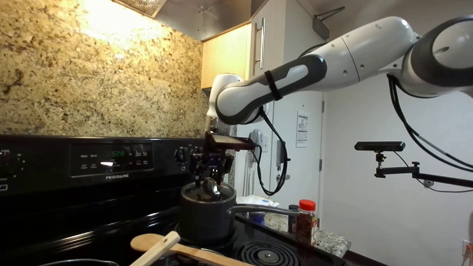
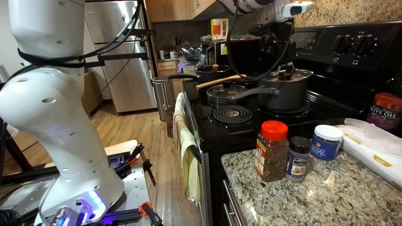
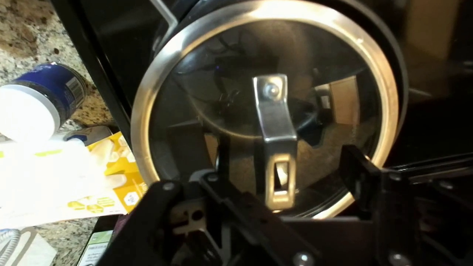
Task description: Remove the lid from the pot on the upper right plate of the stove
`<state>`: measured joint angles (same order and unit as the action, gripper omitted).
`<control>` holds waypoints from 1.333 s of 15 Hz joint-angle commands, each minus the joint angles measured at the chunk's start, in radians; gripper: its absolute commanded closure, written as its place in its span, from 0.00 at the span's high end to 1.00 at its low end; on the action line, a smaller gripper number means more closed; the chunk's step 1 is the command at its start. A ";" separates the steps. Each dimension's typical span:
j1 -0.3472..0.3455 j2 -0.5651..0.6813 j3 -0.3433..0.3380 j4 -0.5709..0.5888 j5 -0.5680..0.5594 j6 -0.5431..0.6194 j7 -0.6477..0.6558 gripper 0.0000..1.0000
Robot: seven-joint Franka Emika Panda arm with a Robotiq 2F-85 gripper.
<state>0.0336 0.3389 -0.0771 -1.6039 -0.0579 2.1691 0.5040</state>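
The dark grey pot (image 1: 207, 221) stands on a back burner of the black stove (image 1: 111, 192). It also shows in an exterior view (image 2: 282, 95), its long handle reaching toward the stove's front. The glass lid (image 3: 229, 111) with its metal rim lies on the pot; it shows in both exterior views (image 1: 190, 192) (image 2: 300, 75). A bent metal strap handle (image 3: 277, 122) crosses the lid's top. My gripper (image 3: 279, 166) is open just above the lid, its fingers apart on either side of the strap handle, with visible gaps. In an exterior view the gripper (image 1: 208, 181) points straight down.
A wooden spoon (image 2: 220, 81) lies across a low glass-lidded pan (image 2: 220, 102). Another dark pot (image 2: 205, 75) stands farther along. A coil burner (image 2: 231, 113) lies in front. Spice jars, including a red-capped one (image 2: 272, 153), and a white box (image 2: 370, 160) stand on the adjoining counter.
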 commanded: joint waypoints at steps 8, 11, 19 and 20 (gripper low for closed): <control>0.011 -0.005 -0.019 0.015 -0.015 0.002 0.030 0.08; 0.012 -0.027 -0.017 0.002 -0.016 -0.004 0.018 0.10; 0.032 -0.183 0.001 -0.098 -0.067 -0.038 -0.038 0.10; 0.033 -0.215 0.007 -0.131 -0.070 -0.045 -0.053 0.10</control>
<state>0.0640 0.2409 -0.0851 -1.6272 -0.0990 2.1474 0.4950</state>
